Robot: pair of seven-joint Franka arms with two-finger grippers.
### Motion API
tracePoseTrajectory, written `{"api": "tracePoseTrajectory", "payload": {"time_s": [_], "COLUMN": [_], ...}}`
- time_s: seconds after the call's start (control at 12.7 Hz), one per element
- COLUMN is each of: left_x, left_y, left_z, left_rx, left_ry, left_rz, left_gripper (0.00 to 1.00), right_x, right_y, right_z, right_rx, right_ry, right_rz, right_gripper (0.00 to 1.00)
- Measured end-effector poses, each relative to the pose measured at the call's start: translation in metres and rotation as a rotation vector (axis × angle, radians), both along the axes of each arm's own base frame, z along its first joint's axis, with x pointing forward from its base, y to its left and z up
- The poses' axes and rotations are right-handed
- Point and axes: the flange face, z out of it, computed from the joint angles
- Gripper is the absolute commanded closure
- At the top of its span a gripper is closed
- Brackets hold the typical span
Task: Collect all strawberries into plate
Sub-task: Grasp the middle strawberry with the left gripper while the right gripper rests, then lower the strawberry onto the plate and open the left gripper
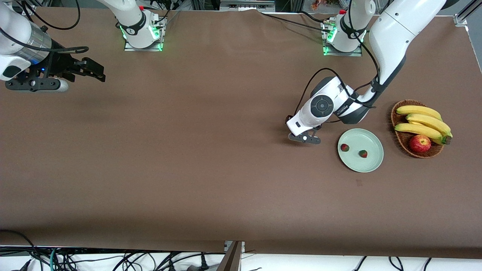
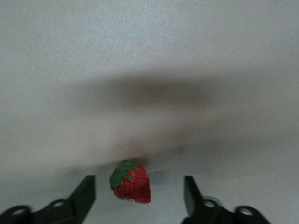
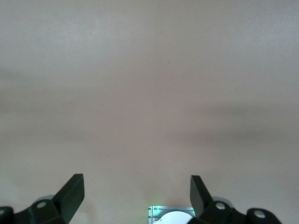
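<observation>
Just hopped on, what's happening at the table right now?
Two strawberries already lie on the plate. The left gripper is down at the table beside the plate, toward the right arm's end, with its open fingers on either side of the third strawberry, not gripping it. The right gripper waits open, up over its own end of the table.

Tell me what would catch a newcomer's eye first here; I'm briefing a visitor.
Probably the left gripper, down at the table beside the plate, its jaws open around a strawberry. Next, two strawberries already on the plate, and the basket of bananas and an apple at the left arm's end. The right gripper waits, open, above its own end.
</observation>
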Motion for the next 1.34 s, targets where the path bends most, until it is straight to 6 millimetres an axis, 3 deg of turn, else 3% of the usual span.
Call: {"api": "tracePoseTrajectory", "payload": {"time_s": [0.08,0.39,0.55,0.71,0.87,1.1,1.18,1.26,1.34], "left_x": [0.000,0.008,0.027,0.052,0.071,0.096,0.102,0.106,0.107], "left_y": [0.000,0.006,0.018,0.037,0.071,0.163,0.190,0.210,0.222], "left_z": [-0.003,0.004,0.032,0.075,0.097,0.081,0.070,0.058,0.047], "left_rx": [0.000,0.020,0.101,0.168,0.176,0.088,0.049,0.017,-0.005], "left_ry": [0.000,0.003,0.041,0.094,0.134,0.174,0.171,0.167,0.167], "left_rz": [-0.002,0.008,0.001,-0.072,-0.148,-0.250,-0.276,-0.298,-0.314], "left_gripper": [0.99,0.99,0.99,0.99,0.95,0.90,0.75,0.23,0.00], "right_x": [0.000,0.004,0.006,0.008,0.009,0.010,0.011,0.011,0.011], "right_y": [-0.001,0.000,0.000,-0.003,-0.003,0.000,0.002,0.002,-0.001], "right_z": [0.000,-0.005,-0.005,-0.002,-0.003,-0.004,-0.004,-0.004,-0.003], "right_rx": [-0.034,-0.064,-0.065,-0.055,-0.037,-0.013,0.004,0.010,0.013], "right_ry": [-0.006,-0.003,-0.008,-0.016,-0.011,-0.011,-0.012,-0.014,-0.014], "right_rz": [0.008,0.016,0.015,0.006,0.001,0.002,0.002,0.001,-0.005], "right_gripper": [0.00,0.00,0.00,0.00,0.00,0.00,0.00,0.00,0.00]}}
